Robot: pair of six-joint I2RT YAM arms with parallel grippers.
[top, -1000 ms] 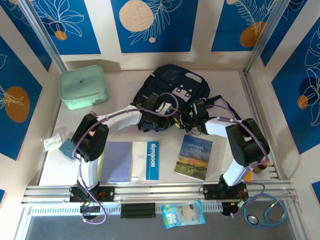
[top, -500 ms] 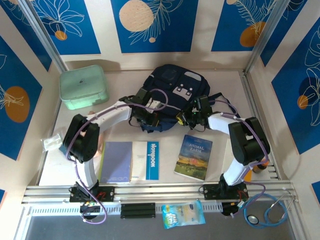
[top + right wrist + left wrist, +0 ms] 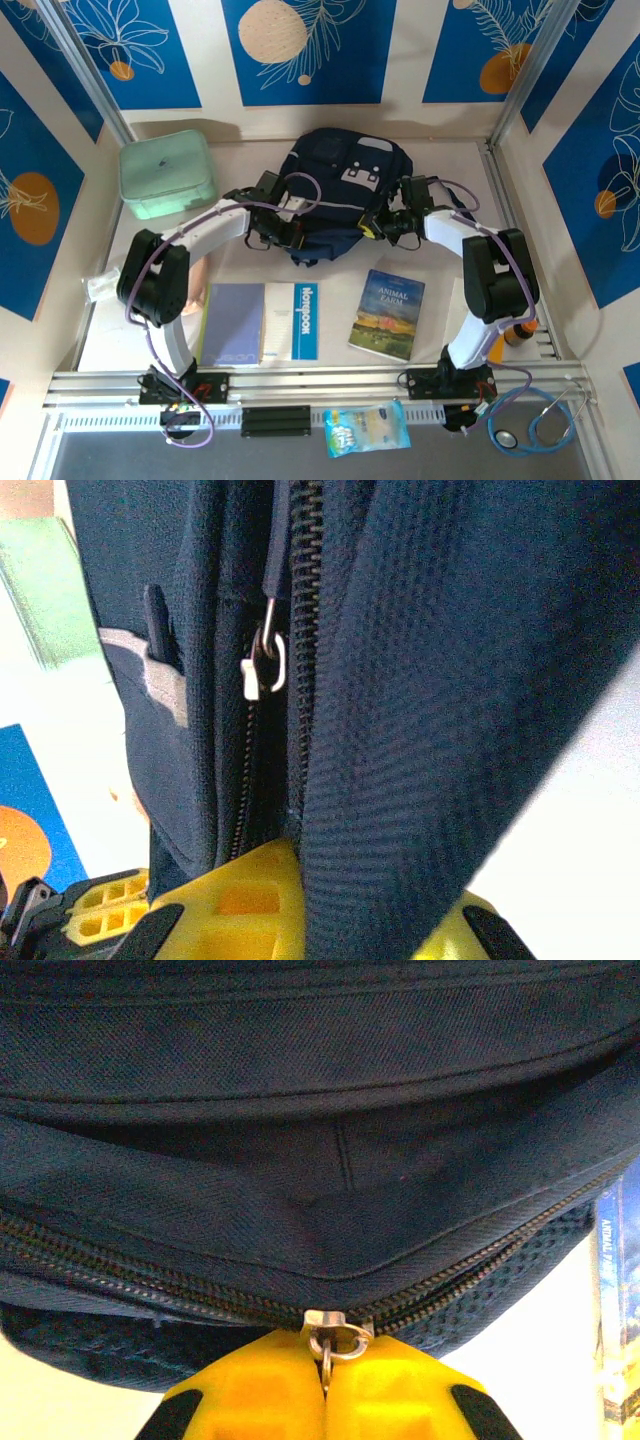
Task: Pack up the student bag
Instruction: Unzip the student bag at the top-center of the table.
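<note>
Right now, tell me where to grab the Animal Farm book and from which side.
Probably its right long edge, likely the page side, approached low from the right. The Animal Farm book lies flat, cover up, on the table, so only edges offer a pinch, and nothing lies against that side.

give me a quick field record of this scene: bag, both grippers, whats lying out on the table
bag: navy backpack, back middle of the table
left gripper: shut on the zip pull at the backpack's near edge
right gripper: shut on a fold of backpack fabric, next to a second zip slider
books: blue notebook, white and blue book, animal farm book, all flat in front of the backpack
box: green box, back left, lid on
packing: all three books lie outside the backpack
</note>
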